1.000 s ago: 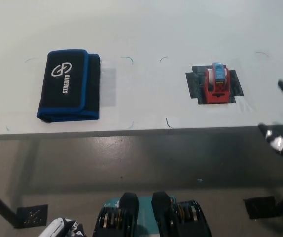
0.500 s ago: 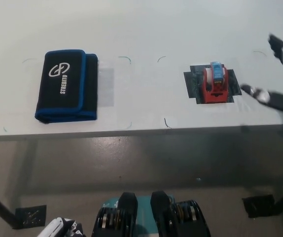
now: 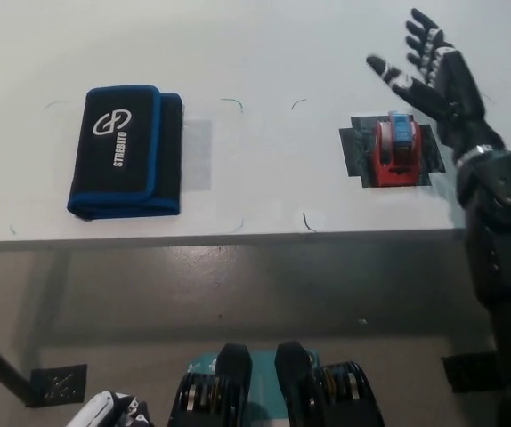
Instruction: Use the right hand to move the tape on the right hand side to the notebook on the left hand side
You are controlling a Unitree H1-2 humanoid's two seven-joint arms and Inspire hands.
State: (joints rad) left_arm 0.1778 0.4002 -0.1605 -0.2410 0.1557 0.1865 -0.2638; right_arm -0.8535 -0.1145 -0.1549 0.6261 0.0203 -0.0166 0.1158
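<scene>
Over the last second the black right hand [image 3: 433,76] has swung up from the table's right edge to hover just beyond the tape [image 3: 395,149], fingers spread and holding nothing, so the reach looks under way but no grasp is made. The tape sits on its dark patch, well apart from the notebook [image 3: 124,151] at left. Only a sliver of the white left hand [image 3: 106,413] shows at the bottom edge, so I cannot tell its state.

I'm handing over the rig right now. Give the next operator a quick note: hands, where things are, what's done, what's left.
Right hand: open, fingers spread, above the table just beyond the tape dispenser, holding nothing.
Left hand: resting at the bottom left edge, only partly in view.
Tape dispenser: red, on its dark patch at table right.
Notebook: black with blue trim, at table left.
Done: nothing moved. Left: grasp tape, carry to notebook.
</scene>
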